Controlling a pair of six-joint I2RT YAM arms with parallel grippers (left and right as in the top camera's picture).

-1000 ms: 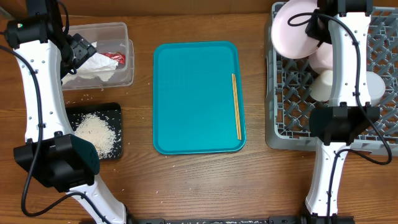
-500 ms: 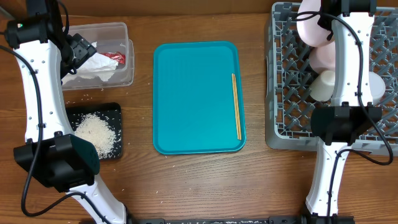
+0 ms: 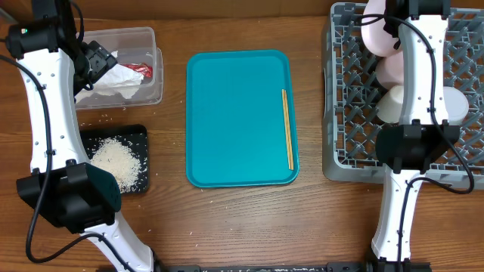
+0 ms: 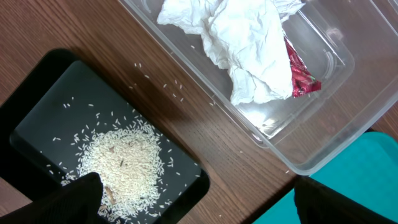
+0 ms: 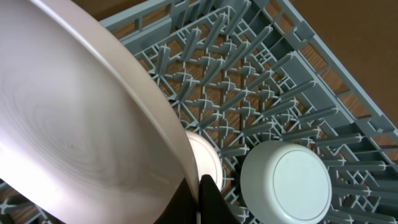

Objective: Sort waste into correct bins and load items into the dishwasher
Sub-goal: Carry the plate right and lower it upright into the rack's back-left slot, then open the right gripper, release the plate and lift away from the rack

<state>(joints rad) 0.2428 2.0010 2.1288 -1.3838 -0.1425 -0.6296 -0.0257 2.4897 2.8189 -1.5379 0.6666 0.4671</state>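
Observation:
My right gripper (image 5: 198, 186) is shut on the rim of a pale-pink plate (image 5: 81, 118), which stands on edge over the far left part of the grey dishwasher rack (image 3: 461, 68). Under it lie another plate (image 3: 389, 69), a white cup (image 3: 393, 102) and an upturned bowl (image 5: 286, 180). My left gripper (image 4: 205, 205) hangs open and empty above the table, between the clear tub (image 3: 155, 83) and the black tray (image 3: 140, 136). A napkin (image 4: 242, 43) and a red wrapper (image 4: 301, 74) lie in the tub. Rice (image 4: 124, 165) is heaped in the black tray.
A teal serving tray (image 3: 234, 113) sits mid-table with a pair of wooden chopsticks (image 3: 287, 128) along its right side. Stray rice grains dot the wood between tub and black tray. The right arm's column crosses the rack in the overhead view.
The right gripper has carried the pink plate rightward from the rack's far left corner and turned it more on edge. The left arm has not moved.

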